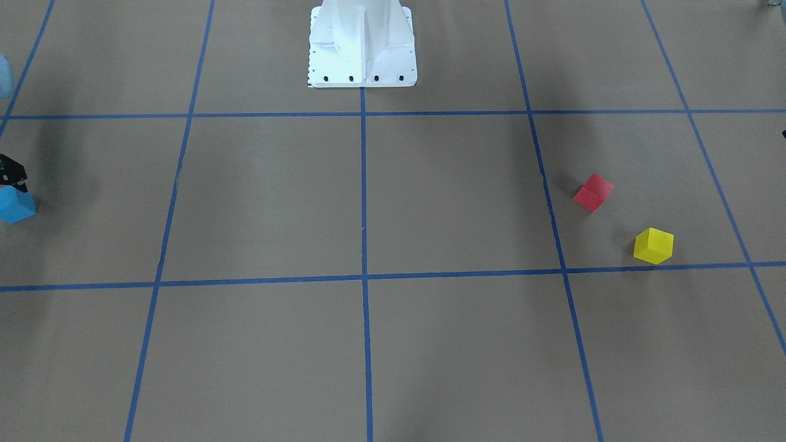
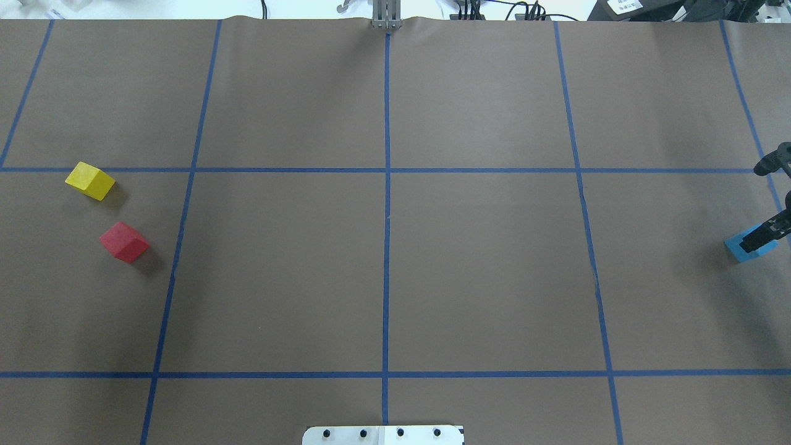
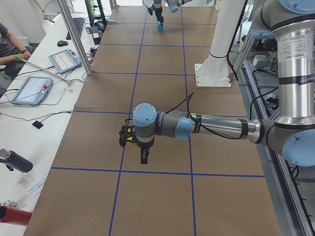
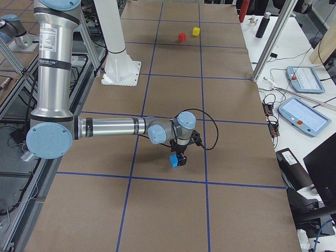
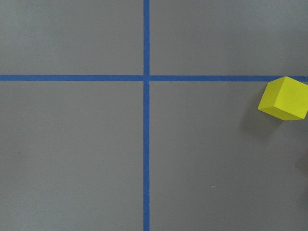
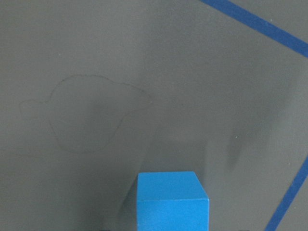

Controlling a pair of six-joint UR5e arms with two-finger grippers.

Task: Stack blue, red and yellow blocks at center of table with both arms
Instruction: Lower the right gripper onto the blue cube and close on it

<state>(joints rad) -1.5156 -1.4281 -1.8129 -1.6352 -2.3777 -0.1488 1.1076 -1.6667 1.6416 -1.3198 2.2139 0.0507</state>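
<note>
The blue block (image 2: 749, 243) is at the table's far right edge, between the fingers of my right gripper (image 2: 761, 238), which is still open. It also shows in the right wrist view (image 6: 172, 201) and in the front-facing view (image 1: 16, 205). The red block (image 2: 123, 241) and the yellow block (image 2: 90, 180) lie apart on the table's left side. The left wrist view shows the yellow block (image 5: 284, 98) at its right edge and no fingers. My left gripper (image 3: 143, 157) shows only in the exterior left view, so I cannot tell whether it is open or shut.
The brown table is marked with a blue tape grid that crosses at the centre (image 2: 387, 170). The white robot base (image 2: 383, 434) stands at the near edge. Tablets and cables lie on the side bench (image 4: 304, 113).
</note>
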